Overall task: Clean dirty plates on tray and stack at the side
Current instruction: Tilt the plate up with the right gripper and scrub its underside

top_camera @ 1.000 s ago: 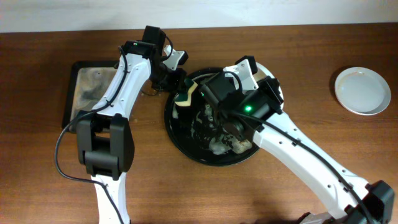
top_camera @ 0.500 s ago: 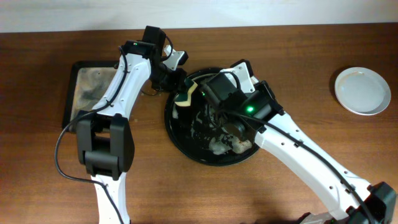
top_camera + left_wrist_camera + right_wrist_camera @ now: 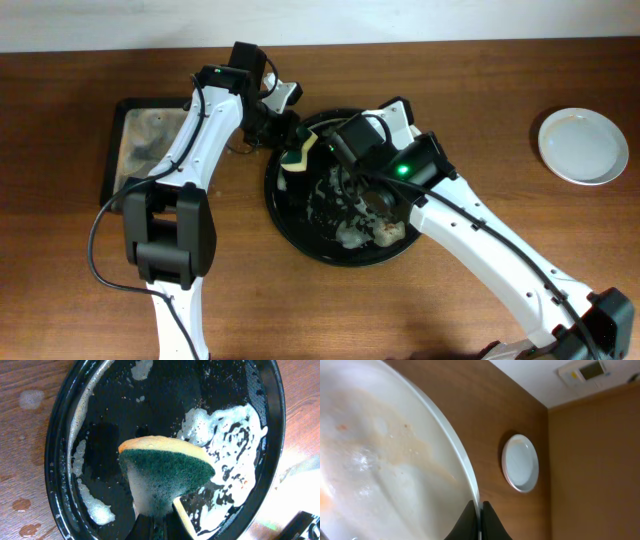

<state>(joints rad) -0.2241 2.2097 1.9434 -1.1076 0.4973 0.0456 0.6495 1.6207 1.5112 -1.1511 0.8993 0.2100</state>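
Pinching a soapy sponge [image 3: 165,472], the left pincer [image 3: 155,527] hovers over the tray [image 3: 107,410] (foamy); right pincer [image 3: 480,515] clamps a smeared plate [image 3: 380,460].

Left gripper [image 3: 156,522] at bottom edge, jaws pinched tight on sponge [image 3: 165,472] — dark green scrub face toward the lens, yellow layer along its upper edge, suds clinging low down. Sponge sits over the tray [image 3: 56,465]: black, round, raised rim, wet. White foam [image 3: 230,445] pooled on the tray's right side; thinner streaks trail down its left inner wall. Wooden table [image 3: 22,445] around — one foam blot and damp spots at left.
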